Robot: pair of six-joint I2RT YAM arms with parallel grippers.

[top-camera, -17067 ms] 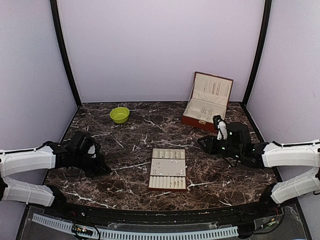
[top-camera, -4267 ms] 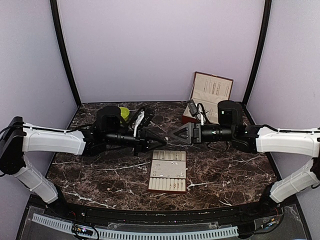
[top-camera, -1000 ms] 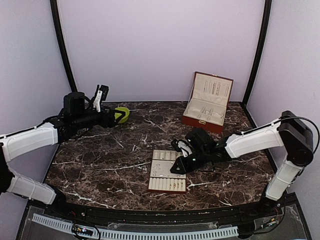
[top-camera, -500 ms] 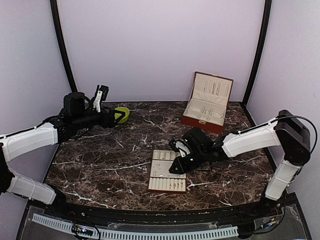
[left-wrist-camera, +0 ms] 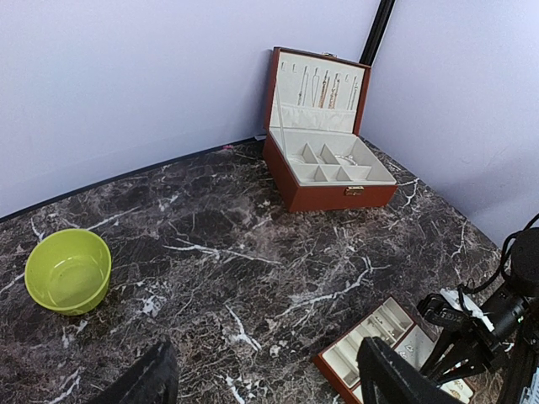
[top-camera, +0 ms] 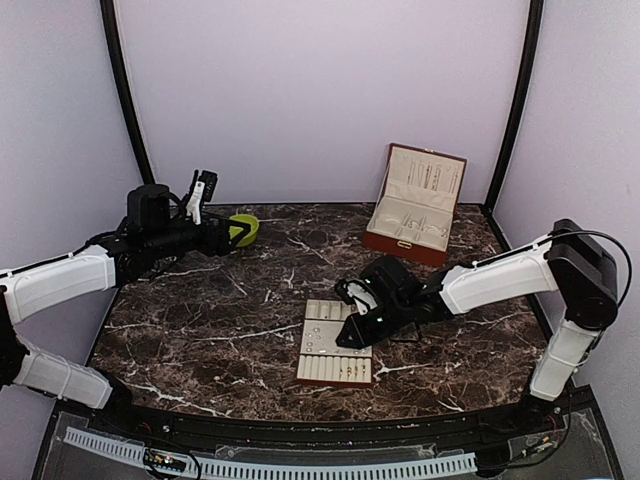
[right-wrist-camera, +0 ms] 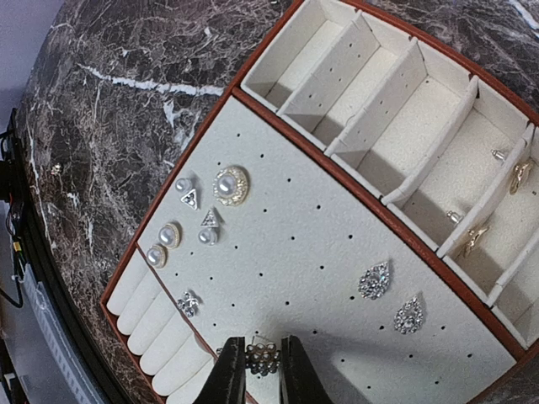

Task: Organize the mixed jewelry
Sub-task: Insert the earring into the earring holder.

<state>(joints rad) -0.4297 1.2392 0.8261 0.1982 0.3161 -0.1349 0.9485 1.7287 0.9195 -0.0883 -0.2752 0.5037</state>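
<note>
1. Your dark marble counter (top-camera: 230, 310) carries an open brown jewellery box with cream lining (top-camera: 415, 205), far right.
2. A beige slotted tray with brown edge (top-camera: 322, 352) lies near centre; a lime-green bowl (left-wrist-camera: 67, 271) sits far left.
3. Your left fingers (left-wrist-camera: 152, 379) hang released, raised near the bowl.
4. Your right fingers (right-wrist-camera: 229, 374) are clenched on a tiny silvery cluster piece (right-wrist-camera: 262, 357) over the tray's perforated pad.
5. Small pearl and silvery studs (right-wrist-camera: 229, 185) sit pinned on that pad.

Lilac walls (top-camera: 320, 90), dark marble tabletop (top-camera: 230, 315)
</note>
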